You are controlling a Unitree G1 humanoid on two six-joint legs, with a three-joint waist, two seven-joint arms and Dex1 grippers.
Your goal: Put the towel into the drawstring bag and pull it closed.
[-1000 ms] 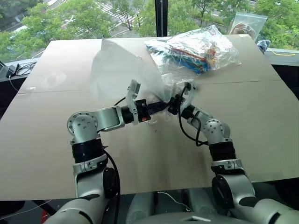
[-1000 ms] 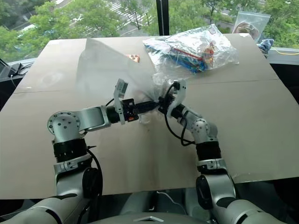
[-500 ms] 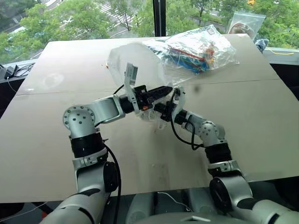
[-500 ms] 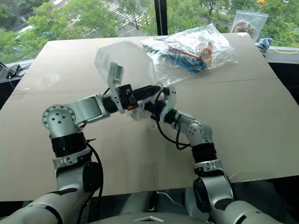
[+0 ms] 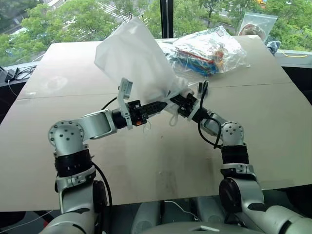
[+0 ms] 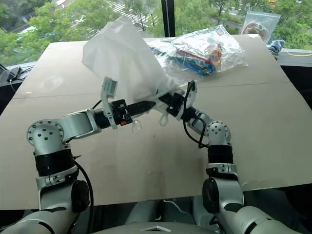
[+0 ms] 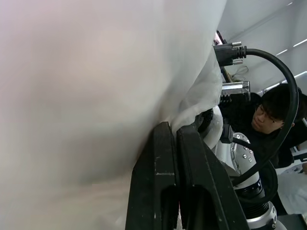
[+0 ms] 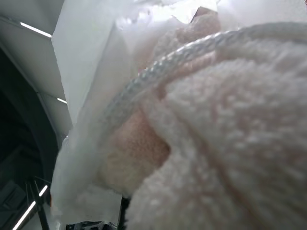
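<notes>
The bag (image 5: 134,61) is up off the table (image 5: 273,126), billowing toward the upper left of the frame with its mouth pinched low at centre, between the two grippers. It is thin and floppy, nearly weightless by the look of it, so it will sag and fold wherever it isn't held. The rim and the cords are the places to grab, not the loose body.

The left gripper (image 5: 163,103) comes in from the left with its black fingers (image 7: 165,158) pressed tight together on a gather of the bag's fabric, a firm pinch at the rim. The right gripper (image 5: 181,100) meets it from the right, clamped nearly shut at the same mouth. What it pinches I can't say for sure (its wrist camera looks straight at the towel (image 8: 230,143) with a cord (image 8: 158,72) draped over it, right at the opening).

The towel is soft, fluffy terry that squashes easily and should grip rather than slide. A clear packet of colourful items (image 5: 209,48) lies behind, at the upper right.
</notes>
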